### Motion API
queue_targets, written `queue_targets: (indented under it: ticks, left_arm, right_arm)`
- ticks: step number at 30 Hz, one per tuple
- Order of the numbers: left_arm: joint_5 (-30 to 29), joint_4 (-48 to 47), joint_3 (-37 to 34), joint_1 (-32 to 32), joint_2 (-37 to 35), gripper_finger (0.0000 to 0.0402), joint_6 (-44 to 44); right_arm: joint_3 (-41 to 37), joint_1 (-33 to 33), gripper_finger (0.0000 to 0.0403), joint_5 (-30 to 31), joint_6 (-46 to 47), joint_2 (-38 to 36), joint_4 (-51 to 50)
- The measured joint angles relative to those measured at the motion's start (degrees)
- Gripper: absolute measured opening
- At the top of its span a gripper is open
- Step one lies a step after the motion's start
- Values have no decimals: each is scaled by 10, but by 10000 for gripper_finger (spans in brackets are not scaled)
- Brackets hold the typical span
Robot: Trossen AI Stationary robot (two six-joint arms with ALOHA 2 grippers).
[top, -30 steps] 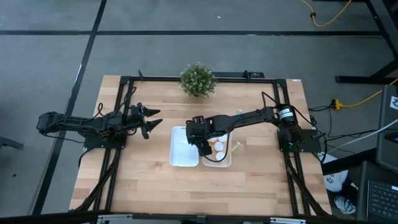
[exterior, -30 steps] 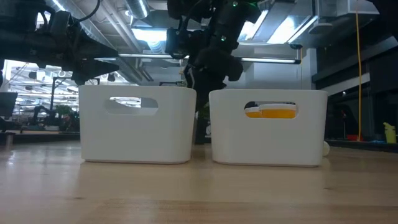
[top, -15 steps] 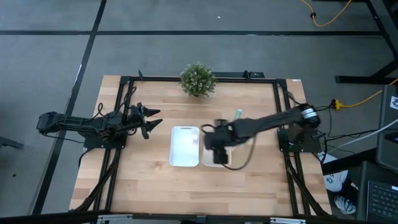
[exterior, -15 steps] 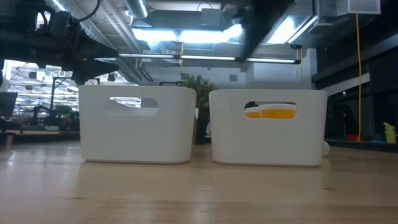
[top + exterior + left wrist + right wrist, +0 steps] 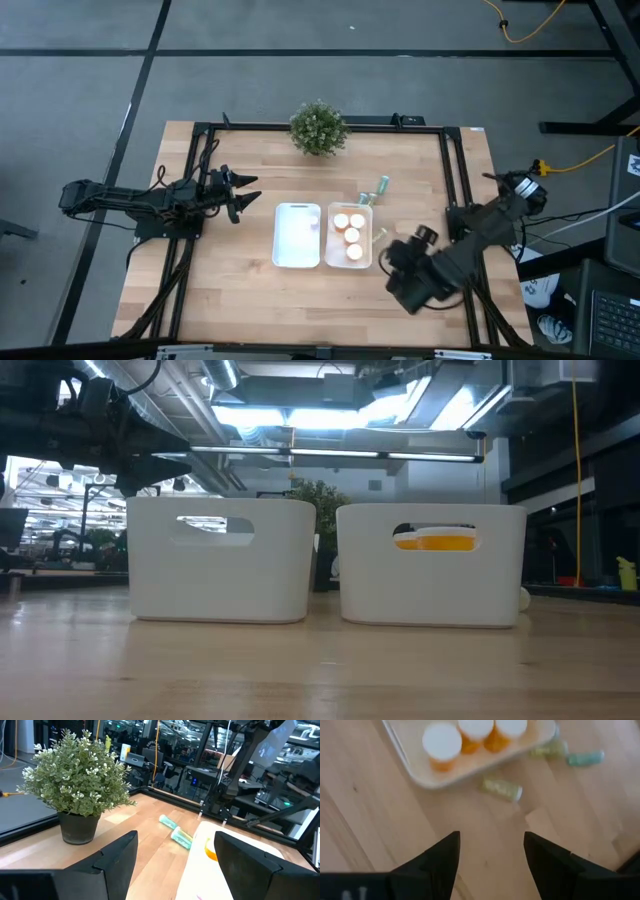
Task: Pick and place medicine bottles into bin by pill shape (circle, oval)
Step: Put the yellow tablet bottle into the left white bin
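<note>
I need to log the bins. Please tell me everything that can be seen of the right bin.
The right bin is a white, smooth, plastic-looking rectangular tub with rounded corners and a handle slot in its wall. It stands upright on the wooden table, close beside the left bin. Four orange bottles with white caps stand inside.

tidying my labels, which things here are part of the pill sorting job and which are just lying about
Part of the job:
- four orange bottles in the right bin
- left bin, contents unclear
- three green bottles loose on the table
- right hand, open
- left hand, waiting

Lying about:
- potted plant
</note>
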Motion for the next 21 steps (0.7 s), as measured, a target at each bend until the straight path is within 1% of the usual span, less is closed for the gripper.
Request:
queue_targets:
  ticks: [2, 3, 8, 13, 21]
  left_arm:
    - [0, 0, 0, 0, 0, 255, 0]
    - [0, 0, 0, 0, 0, 255, 0]
    - [0, 0, 0, 0, 0, 255, 0]
    - [0, 0, 0, 0, 0, 255, 0]
    - [0, 0, 0, 0, 0, 255, 0]
  right_arm:
    - [-21, 28, 221, 11, 29, 0, 1]
    - [-32, 40, 220, 15, 29, 0, 5]
    - [-90, 76, 220, 27, 26, 3, 97]
    - [-141, 80, 220, 27, 55, 2, 152]
    - [-200, 78, 220, 29, 55, 2, 198]
